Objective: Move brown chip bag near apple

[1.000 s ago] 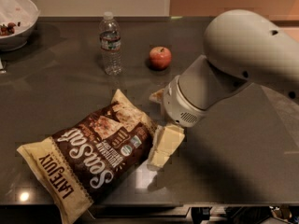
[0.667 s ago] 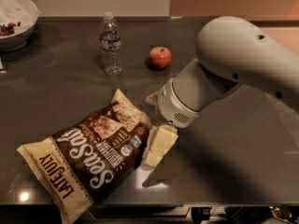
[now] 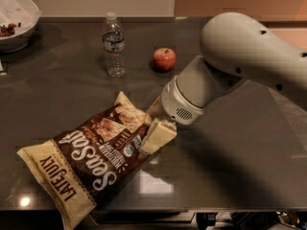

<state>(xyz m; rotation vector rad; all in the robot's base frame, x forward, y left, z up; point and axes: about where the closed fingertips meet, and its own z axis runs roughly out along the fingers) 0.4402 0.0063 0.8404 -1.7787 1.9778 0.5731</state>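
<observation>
1. Dark, glossy surface (image 3: 230,176) fills most of the frame.
2. Hidden or cut off: the bag covers part of the claw (image 3: 158,134), so whether it is spread or pressed together cannot be told. The frame edge crops a white bowl (image 3: 17,20) at upper left.
3. The claw sits at frame centre, against the right edge of the brown chip bag (image 3: 96,157).
4. The bag is flat and crinkly, with cream ends, and lies diagonally at lower left.
5. The apple (image 3: 164,59) is small, round and red. It sits at upper centre, well apart from the bag, beside an upright clear bottle (image 3: 113,44).

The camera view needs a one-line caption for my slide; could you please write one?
Gripper at the brown chip bag's right edge on a dark table, apple and water bottle beyond.
</observation>
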